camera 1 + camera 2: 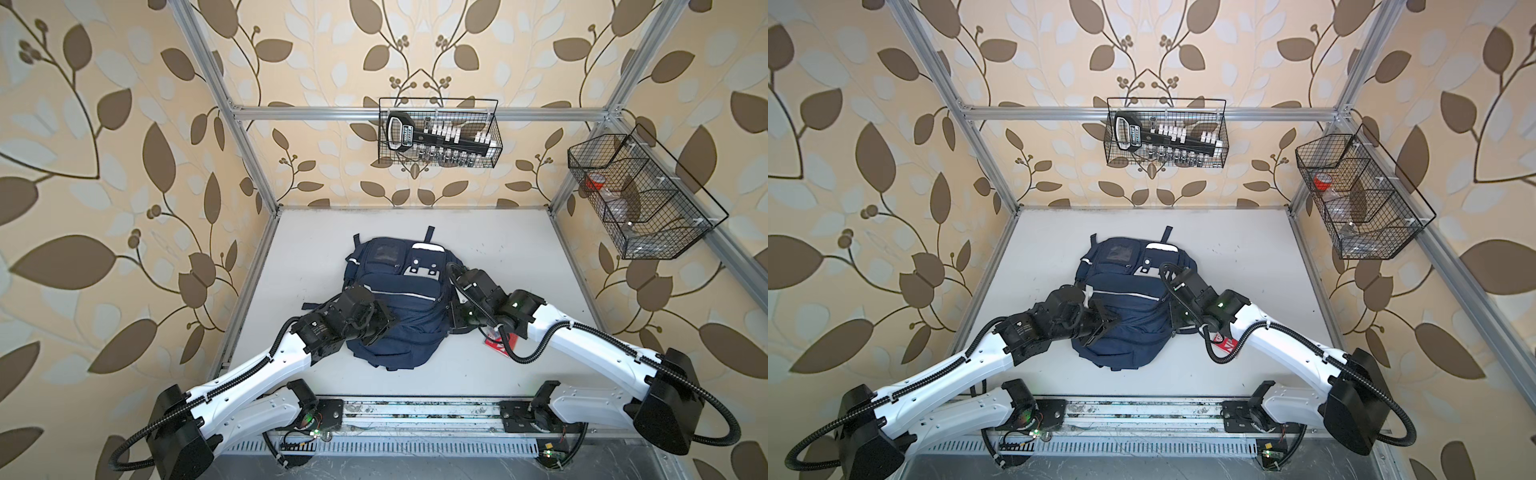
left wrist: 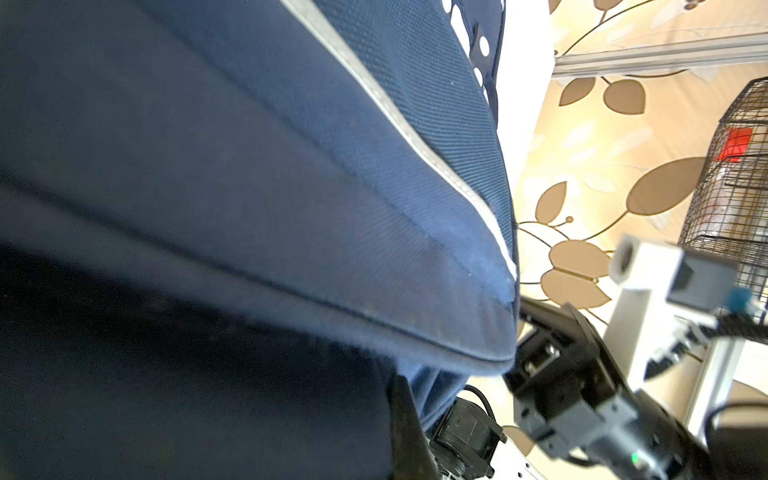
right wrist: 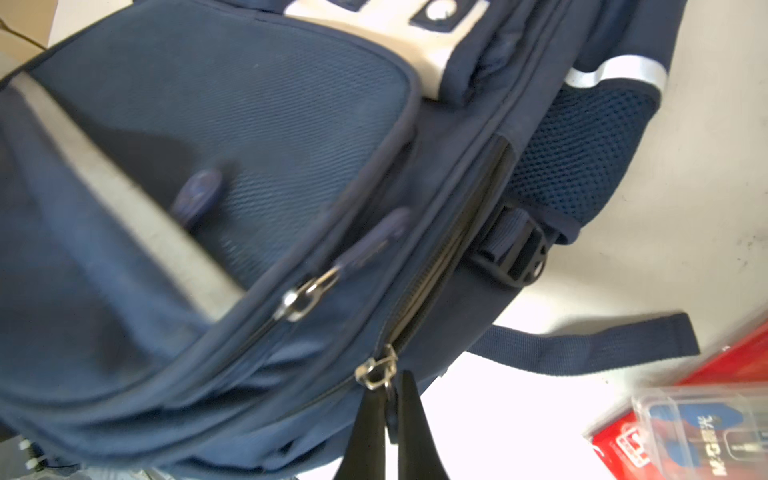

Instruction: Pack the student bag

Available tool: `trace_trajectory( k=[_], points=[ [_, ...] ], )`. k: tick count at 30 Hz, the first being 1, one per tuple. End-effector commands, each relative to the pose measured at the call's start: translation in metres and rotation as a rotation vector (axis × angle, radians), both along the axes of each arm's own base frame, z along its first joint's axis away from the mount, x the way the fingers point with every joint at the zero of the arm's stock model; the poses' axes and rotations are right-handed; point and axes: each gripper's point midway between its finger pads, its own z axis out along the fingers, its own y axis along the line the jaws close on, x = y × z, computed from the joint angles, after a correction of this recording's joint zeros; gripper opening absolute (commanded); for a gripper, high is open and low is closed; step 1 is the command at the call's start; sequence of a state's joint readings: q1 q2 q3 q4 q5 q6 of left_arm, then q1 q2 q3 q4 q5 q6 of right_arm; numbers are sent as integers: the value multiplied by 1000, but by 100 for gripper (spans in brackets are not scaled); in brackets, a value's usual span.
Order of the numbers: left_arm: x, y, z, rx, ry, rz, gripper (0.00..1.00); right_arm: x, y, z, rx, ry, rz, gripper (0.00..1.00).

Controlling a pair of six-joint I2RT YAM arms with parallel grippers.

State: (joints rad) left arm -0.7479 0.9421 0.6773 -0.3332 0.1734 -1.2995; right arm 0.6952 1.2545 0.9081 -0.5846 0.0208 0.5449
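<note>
On the white table (image 1: 316, 237), roughly at its middle, the student bag (image 1: 399, 291) lies front side up, navy with white stripes, its straps trailing onto the tabletop. Both arms reach in over it. The right gripper (image 3: 389, 386) sits at the bag's right edge. The right wrist view shows its 2 black fingers (image 3: 365, 432) clamped on the zipper pull (image 3: 376, 372) of a long zipper, which stands parted along the stretch beyond the slider. The left gripper (image 1: 1106, 325) lies on the bag's lower left part with its jaws closed. The left wrist view is filled with blue fabric, and I cannot tell whether any cloth is pinched between them. Just beside the bag's right edge, partly under the right arm, lies a red package (image 3: 623, 449), and a clear plastic case (image 3: 706, 428) overlaps it in the right wrist view. A back basket (image 1: 440, 133) of black wire hangs on the rear rail, and a side basket (image 1: 640, 195) hangs on the right.
</note>
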Motion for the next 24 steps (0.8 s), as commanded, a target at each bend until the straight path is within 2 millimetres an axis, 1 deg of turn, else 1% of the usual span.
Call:
trace_trajectory(
  k=[1,5,9,15,19,24],
  points=[
    [-8,32,-20,135,0,46,0,25,-67,-13,-227,-26,-148,0],
    [-10,35,-22,136,0,51,0,34,-70,-19,-233,-17,-153,0],
    [-12,38,-24,137,2,54,0,41,-79,-27,-238,-10,-183,0],
    [-16,47,-23,142,-9,62,0,60,-88,-42,-269,-6,-213,0],
    [-20,52,-25,150,-3,60,0,72,-87,-49,-279,-1,-227,0],
    [-22,55,-34,153,15,71,0,74,-83,-56,-260,12,-233,0]
  ],
)
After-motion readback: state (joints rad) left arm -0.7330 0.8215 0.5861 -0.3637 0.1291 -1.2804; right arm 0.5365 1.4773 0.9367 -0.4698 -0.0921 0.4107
